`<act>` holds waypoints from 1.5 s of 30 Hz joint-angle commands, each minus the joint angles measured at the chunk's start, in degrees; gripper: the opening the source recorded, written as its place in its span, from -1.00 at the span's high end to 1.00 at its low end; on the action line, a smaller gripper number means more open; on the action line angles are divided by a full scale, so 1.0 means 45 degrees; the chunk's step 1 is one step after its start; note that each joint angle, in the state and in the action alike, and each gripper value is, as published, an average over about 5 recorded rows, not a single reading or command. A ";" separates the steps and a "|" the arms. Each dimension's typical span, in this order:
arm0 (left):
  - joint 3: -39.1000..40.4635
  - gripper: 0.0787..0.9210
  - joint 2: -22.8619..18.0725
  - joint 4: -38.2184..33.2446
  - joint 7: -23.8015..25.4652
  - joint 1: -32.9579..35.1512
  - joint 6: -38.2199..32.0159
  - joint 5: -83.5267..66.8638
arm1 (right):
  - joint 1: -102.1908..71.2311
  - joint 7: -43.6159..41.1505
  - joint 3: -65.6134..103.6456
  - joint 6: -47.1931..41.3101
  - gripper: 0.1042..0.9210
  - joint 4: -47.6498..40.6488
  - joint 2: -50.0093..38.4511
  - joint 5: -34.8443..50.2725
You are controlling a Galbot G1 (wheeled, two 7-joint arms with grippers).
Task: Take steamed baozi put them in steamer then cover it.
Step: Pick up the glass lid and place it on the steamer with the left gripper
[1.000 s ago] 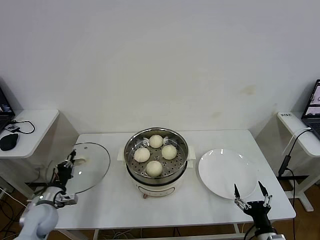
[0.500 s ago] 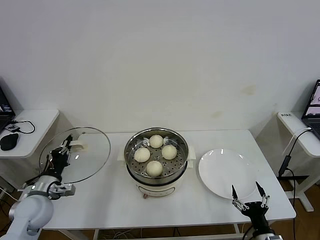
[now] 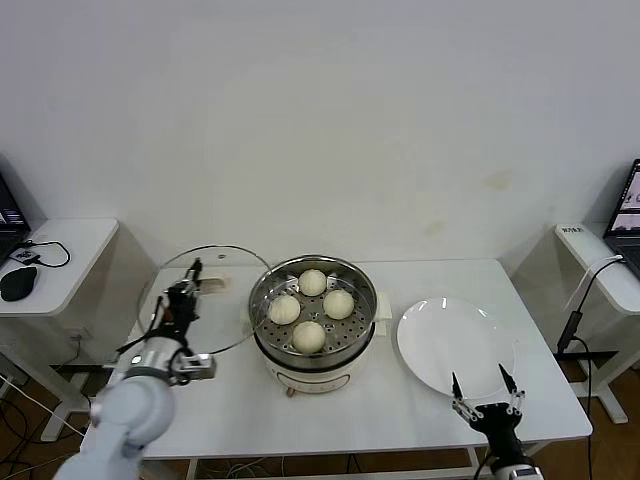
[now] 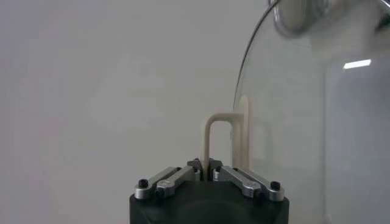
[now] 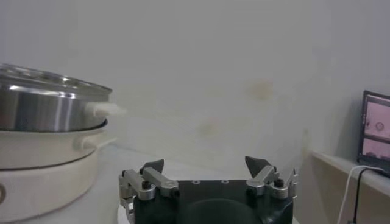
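Gripping the cover (image 3: pixel 205 300) by its cream-white bar handle (image 4: pixel 222 141), the left gripper (image 3: pixel 183 297) is holding the glass lid up off the table (image 3: pixel 400 410) over the left edge, with its jaws clenched on the handle. The lid is tilting, its right rim reaching just over the steamer's left edge. The steamer is standing at the middle of the table, uncovered, and the steamed baozi (image 3: pixel 312 308) are lying in it as four buns on the perforated tray. A white plate (image 3: pixel 455 345) is resting bare toward the right edge, near the steamer's side handle. The right gripper (image 3: pixel 483 388) is hanging at the front right corner, just beside the plate's near rim, its jaws spread wide and grasping nothing.
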 commanded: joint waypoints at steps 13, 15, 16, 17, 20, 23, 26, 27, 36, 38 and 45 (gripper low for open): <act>0.3946 0.85 -0.4994 0.1231 0.2275 -0.2728 0.1483 0.4608 | 0.0584 0.0217 -0.0340 0.0025 -0.76 -0.0820 0.0122 -0.1039; 0.4067 0.85 -0.5212 0.1383 0.2255 -0.2710 0.1472 0.4762 | 0.0557 0.0220 -0.0343 0.0048 -0.76 -0.0829 0.0141 -0.1046; 0.4133 0.85 -0.5307 0.1453 0.2242 -0.2680 0.1465 0.4845 | 0.0544 0.0222 -0.0349 0.0058 -0.76 -0.0837 0.0152 -0.1051; 0.4200 0.85 -0.5395 0.1522 0.2226 -0.2643 0.1454 0.4934 | 0.0532 0.0224 -0.0357 0.0071 -0.76 -0.0845 0.0164 -0.1059; 0.4349 0.85 -0.5592 0.1738 0.2177 -0.2480 0.1408 0.5182 | 0.0499 0.0226 -0.0385 0.0095 -0.76 -0.0855 0.0184 -0.1074; 0.4383 0.85 -0.5725 0.1951 0.2118 -0.2362 0.1351 0.5372 | 0.0475 0.0225 -0.0410 0.0119 -0.76 -0.0854 0.0187 -0.1070; 0.4337 0.85 -0.5831 0.2130 0.2038 -0.2326 0.1284 0.5528 | 0.0460 0.0226 -0.0441 0.0140 -0.76 -0.0862 0.0185 -0.1064; 0.4306 0.85 -0.5856 0.2177 0.2007 -0.2312 0.1253 0.5584 | 0.0454 0.0226 -0.0451 0.0146 -0.76 -0.0865 0.0185 -0.1062; 0.3901 0.85 -0.5982 0.2569 0.1781 -0.2046 0.1052 0.5763 | 0.0438 0.0224 -0.0468 0.0201 -0.76 -0.0929 0.0090 -0.1020; 0.3828 0.85 -0.5993 0.2636 0.1751 -0.2043 0.1030 0.5754 | 0.0440 0.0222 -0.0476 0.0214 -0.76 -0.0958 0.0069 -0.1017; 0.3674 0.85 -0.6037 0.2853 0.1695 -0.2146 0.0987 0.5676 | 0.0438 0.0207 -0.0498 0.0240 -0.76 -0.1000 0.0014 -0.0997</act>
